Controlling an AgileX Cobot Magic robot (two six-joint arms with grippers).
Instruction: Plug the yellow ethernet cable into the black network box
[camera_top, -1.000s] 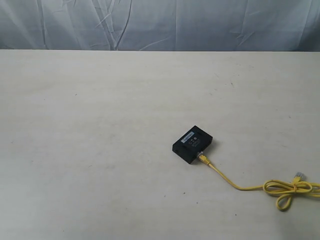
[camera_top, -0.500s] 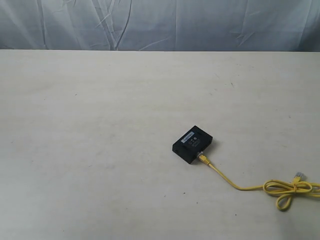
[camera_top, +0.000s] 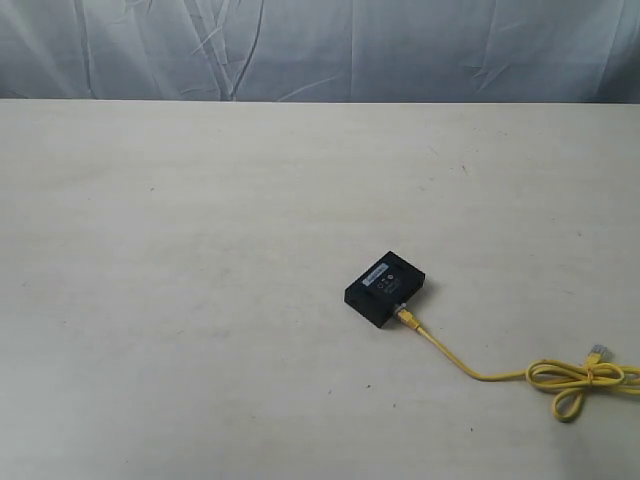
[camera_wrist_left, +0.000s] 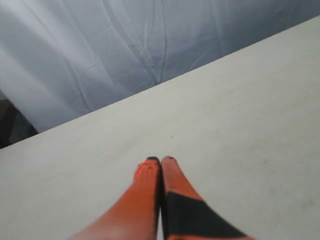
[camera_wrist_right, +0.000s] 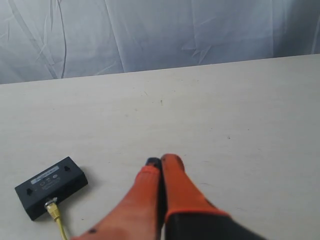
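The black network box (camera_top: 386, 289) lies flat on the table, right of centre, its pale label strip facing up. One plug of the yellow ethernet cable (camera_top: 470, 370) sits in the box's near side, and the cord trails to a tied loop (camera_top: 580, 380) near the right edge. The right wrist view shows the same box (camera_wrist_right: 51, 186) with the yellow plug (camera_wrist_right: 53, 210) in its port. My right gripper (camera_wrist_right: 160, 161) is shut and empty, hovering apart from the box. Over bare table, my left gripper (camera_wrist_left: 160, 159) is shut with nothing in it. Neither arm appears in the exterior view.
A pale table (camera_top: 200, 250) spreads wide around the box. A grey-blue cloth backdrop (camera_top: 320, 50) hangs behind the table's far edge. The cable's free clear plug (camera_top: 597, 352) rests by the loop close to the right border.
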